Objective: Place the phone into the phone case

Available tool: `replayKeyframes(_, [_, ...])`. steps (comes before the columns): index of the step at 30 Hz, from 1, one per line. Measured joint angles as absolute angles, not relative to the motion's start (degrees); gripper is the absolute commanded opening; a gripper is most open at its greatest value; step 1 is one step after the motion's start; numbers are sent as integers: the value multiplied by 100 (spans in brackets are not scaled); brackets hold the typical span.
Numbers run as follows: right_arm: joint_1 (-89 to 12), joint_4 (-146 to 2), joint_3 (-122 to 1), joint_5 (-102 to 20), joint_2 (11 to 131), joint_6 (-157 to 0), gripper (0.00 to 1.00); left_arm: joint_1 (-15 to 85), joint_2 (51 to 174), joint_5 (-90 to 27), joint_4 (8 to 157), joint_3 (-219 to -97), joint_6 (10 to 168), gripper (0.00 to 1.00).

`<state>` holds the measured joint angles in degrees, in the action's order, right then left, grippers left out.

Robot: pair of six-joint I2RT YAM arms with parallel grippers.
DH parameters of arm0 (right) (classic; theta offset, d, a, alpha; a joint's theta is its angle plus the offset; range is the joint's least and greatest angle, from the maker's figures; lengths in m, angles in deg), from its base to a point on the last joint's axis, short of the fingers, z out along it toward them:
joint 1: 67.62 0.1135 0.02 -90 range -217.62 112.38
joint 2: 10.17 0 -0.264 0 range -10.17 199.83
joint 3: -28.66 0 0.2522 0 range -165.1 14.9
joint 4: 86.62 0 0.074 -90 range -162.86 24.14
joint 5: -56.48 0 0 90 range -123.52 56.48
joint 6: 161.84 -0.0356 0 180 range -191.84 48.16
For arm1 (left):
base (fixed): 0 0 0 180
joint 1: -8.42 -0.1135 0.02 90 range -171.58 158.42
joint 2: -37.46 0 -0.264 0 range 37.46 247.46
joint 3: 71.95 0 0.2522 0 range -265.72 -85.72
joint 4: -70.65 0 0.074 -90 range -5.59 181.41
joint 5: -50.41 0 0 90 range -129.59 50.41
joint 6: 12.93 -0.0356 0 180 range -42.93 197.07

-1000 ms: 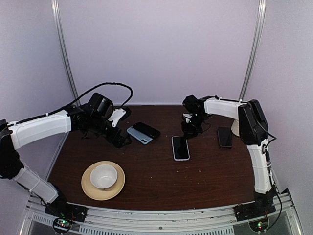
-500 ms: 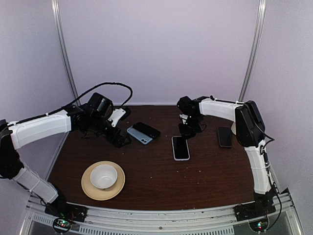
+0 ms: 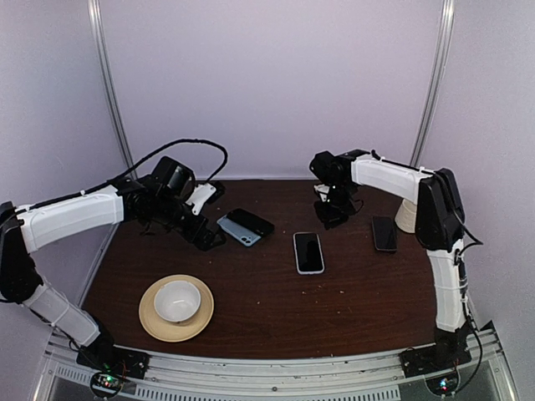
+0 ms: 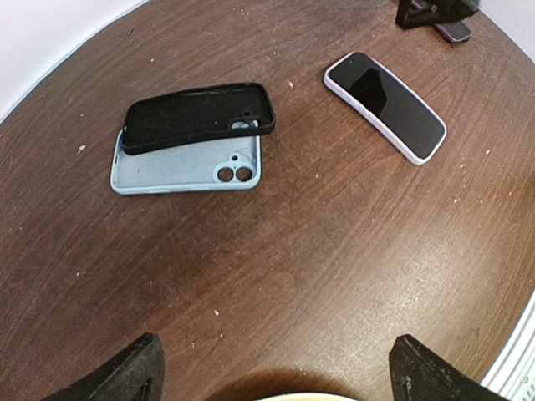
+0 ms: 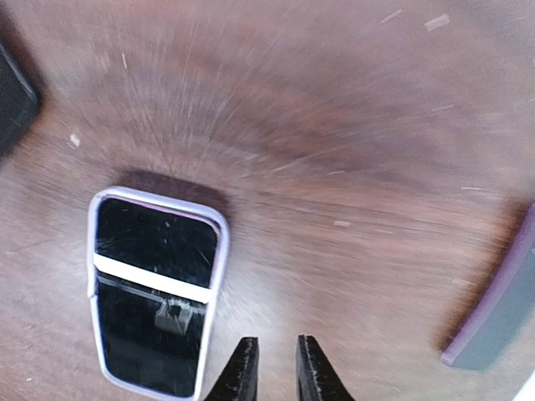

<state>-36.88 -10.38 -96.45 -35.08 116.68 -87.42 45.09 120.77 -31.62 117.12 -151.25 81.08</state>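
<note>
Bare tabletop (image 3: 368, 301) surrounds phone (image 3: 384, 233); left gripper (image 4: 276, 376) spread, right gripper (image 5: 272, 368) nearly closed.

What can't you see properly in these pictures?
- Right wrist view: blurred by motion; the grey slab at the right edge is cut off.
- Top view: the right gripper is too small to show its gap.
- Left wrist view: the black case hides part of the blue case; the fingers are cut off.
</note>
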Motion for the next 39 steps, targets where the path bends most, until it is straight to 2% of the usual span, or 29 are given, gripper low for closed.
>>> replayKeyframes(2, [-3760,-1014,-9566,-3329,11288,-8702,27,4509,12267,-3121,11758,-15355,8180,97])
replayKeyframes(7, [-4138,-997,-8873,-2772,10175,-8634,45,4500,13185,-3038,11920,-16522,8436,93])
replayKeyframes(10, [-4411,-1053,-8294,-2590,9782,-8630,49,4487,13943,-3092,11955,-17527,8832,87])
replayKeyframes(14, [-4632,-1187,-7588,-2483,9581,-8613,50,4432,14761,-3414,11817,-18369,9839,71])
replayKeyframes(18, [-4645,-1327,-7256,-2468,9574,-8571,50,4321,15476,-3903,11546,-18581,11077,70])
replayKeyframes(25, [-4752,-1582,-6893,-2475,9520,-8475,50,4271,16341,-4533,11454,-18703,12582,75])
replayKeyframes(32, [-4864,-1740,-6668,-2505,9520,-8377,50,4271,16789,-4581,11452,-18998,13199,64])
replayKeyframes(34, [-4892,-1781,-6609,-2531,9515,-8374,50,4271,16923,-4559,11443,-19095,13275,57])
replayKeyframes(36, [-4918,-1814,-6563,-2560,9509,-8374,50,4268,17056,-4494,11428,-19147,13347,43])
replayKeyframes(39, [-4951,-1831,-6478,-2579,9461,-8374,50,4258,17141,-4365,11397,-19149,13481,38])
